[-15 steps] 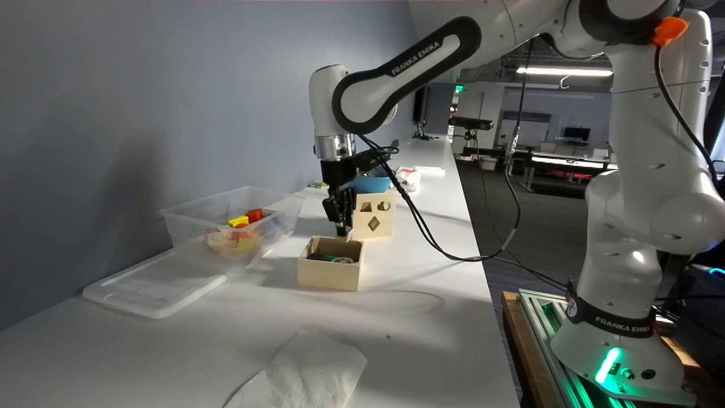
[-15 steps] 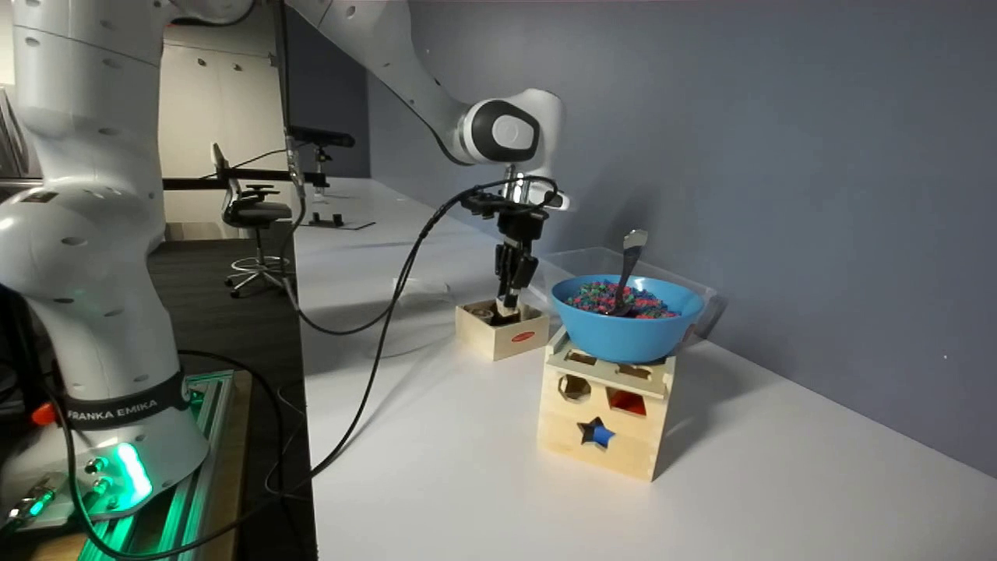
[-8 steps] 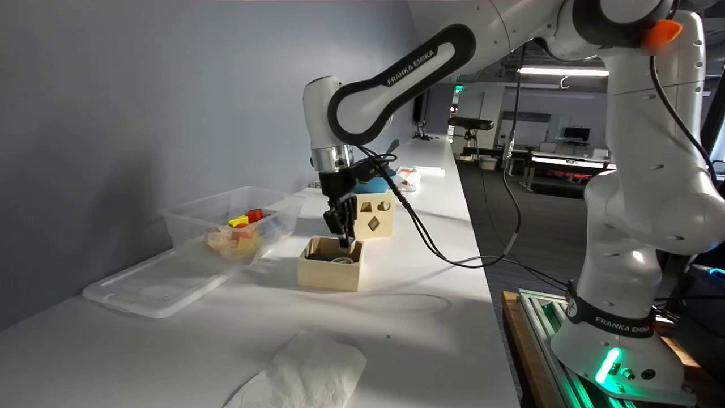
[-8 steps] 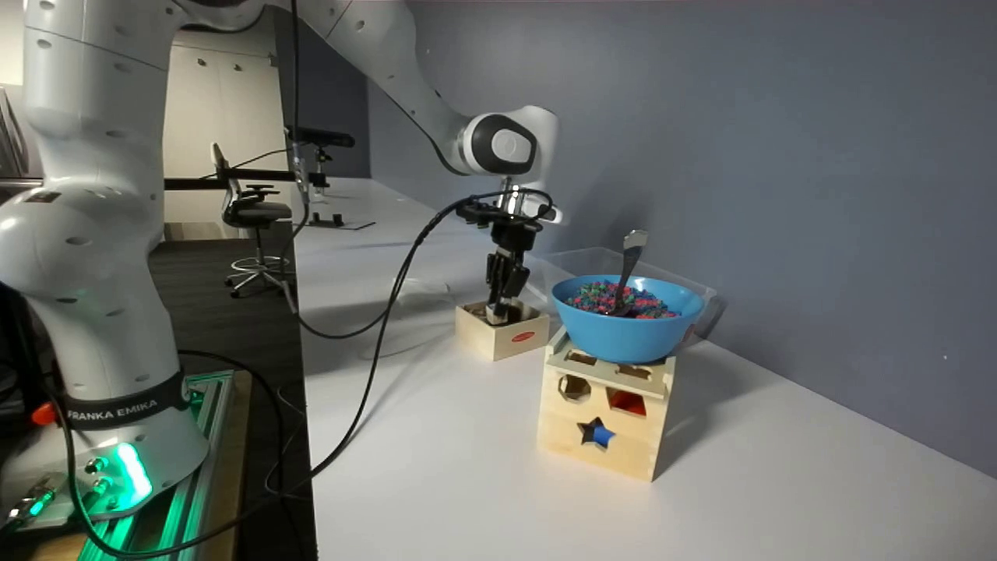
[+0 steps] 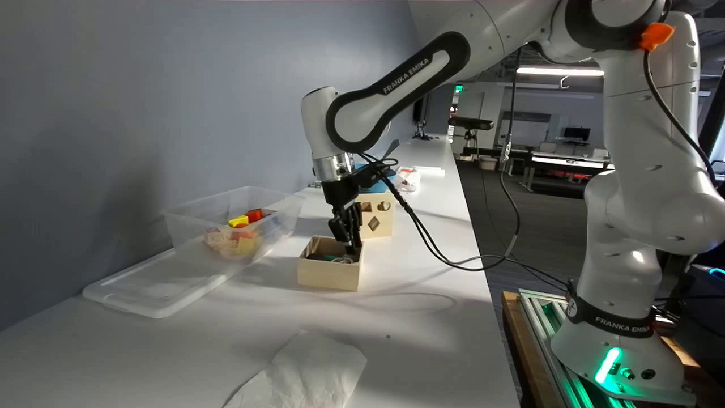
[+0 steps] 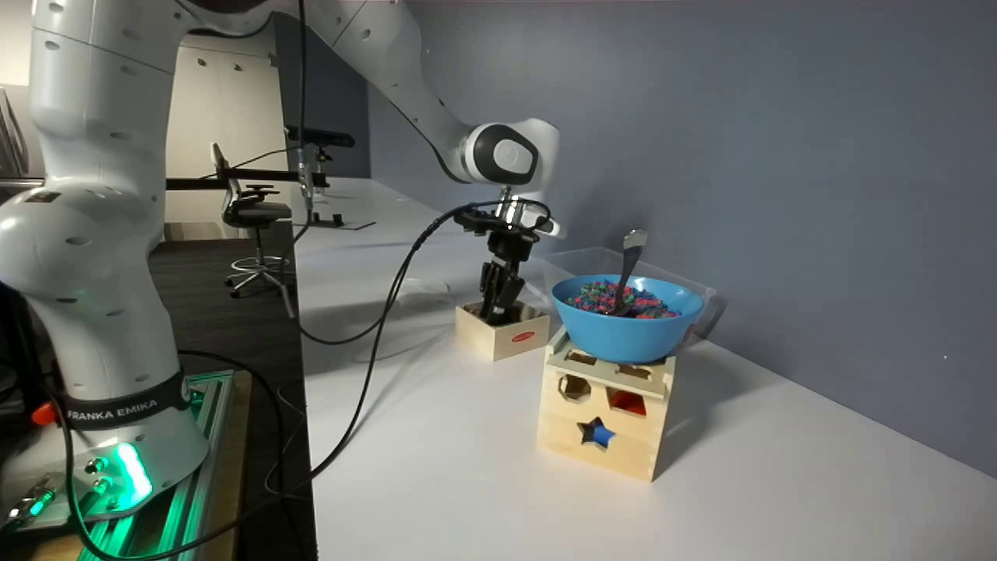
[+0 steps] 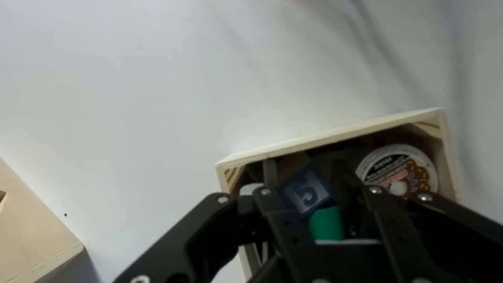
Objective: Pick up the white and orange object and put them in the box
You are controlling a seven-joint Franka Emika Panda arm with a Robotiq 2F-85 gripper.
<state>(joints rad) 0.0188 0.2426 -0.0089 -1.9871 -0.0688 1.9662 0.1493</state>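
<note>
2 fingers [image 7: 271, 204] apart, tips inside tan box [image 5: 327, 276] on table [image 5: 396, 340]. Likely release step: lift straight out before swinging sideways, don't drag blue block [image 7: 306, 193]. Orange-red item [image 5: 255, 215] in clear bin [image 5: 190, 229], perhaps next target.

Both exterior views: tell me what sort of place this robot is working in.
Most likely an office or lab room, not a home: a wheeled swivel chair and, in the background, a dark screen and an overhead strip light point that way.
</note>
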